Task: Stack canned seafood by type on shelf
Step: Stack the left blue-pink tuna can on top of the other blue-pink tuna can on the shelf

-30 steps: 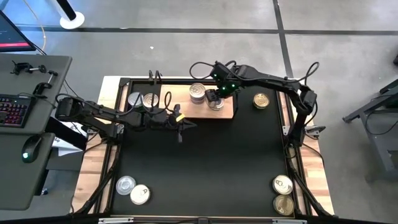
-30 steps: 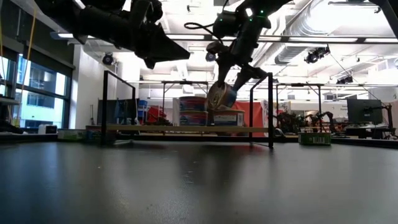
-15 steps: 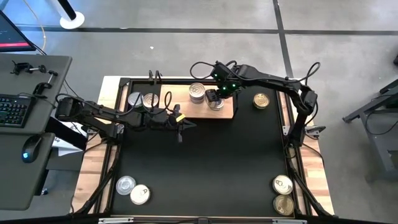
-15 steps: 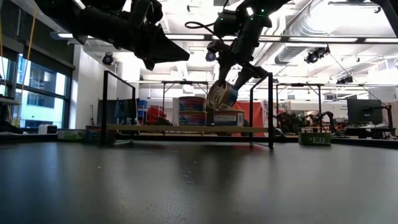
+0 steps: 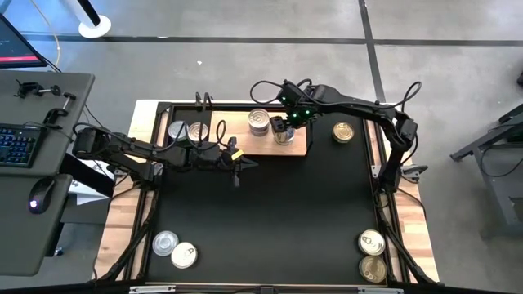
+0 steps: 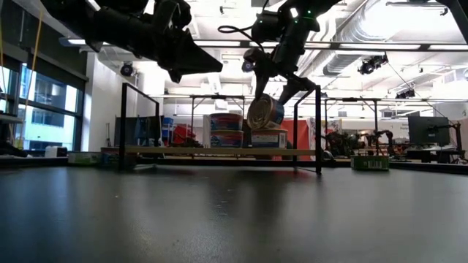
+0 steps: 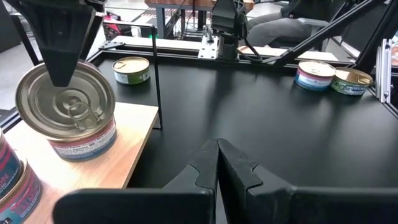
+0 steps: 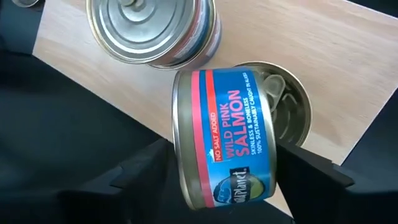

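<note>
A black mat (image 5: 270,212) covers the table, seen from above. At the near left corner lie two tins (image 5: 174,249), touching each other. The left arm reaches in from the left side, its gripper (image 5: 243,166) hanging over the mat just in front of the shelf; in the left wrist view its fingers (image 7: 217,163) are pressed together, holding nothing. At the far left edge two more tins (image 5: 187,130) sit side by side on the mat, just left of the shelf (image 5: 237,137).

The shelf is a pale wood board at the far middle of the table. At its middle stands a stack of tins (image 5: 259,122). Just right of that stack, the right gripper (image 5: 282,129) hangs over a second tin (image 6: 268,138). Between its fingers is a blue salmon tin (image 8: 221,137), tipped on edge and leaning on the tin below it. The fingers stand spread on either side of it, and whether they grip it or have let go, I cannot tell.

Right of the shelf one gold-lidded tin (image 5: 343,131) sits alone on the mat. At the near right corner lie two more tins (image 5: 372,256), one behind the other.
</note>
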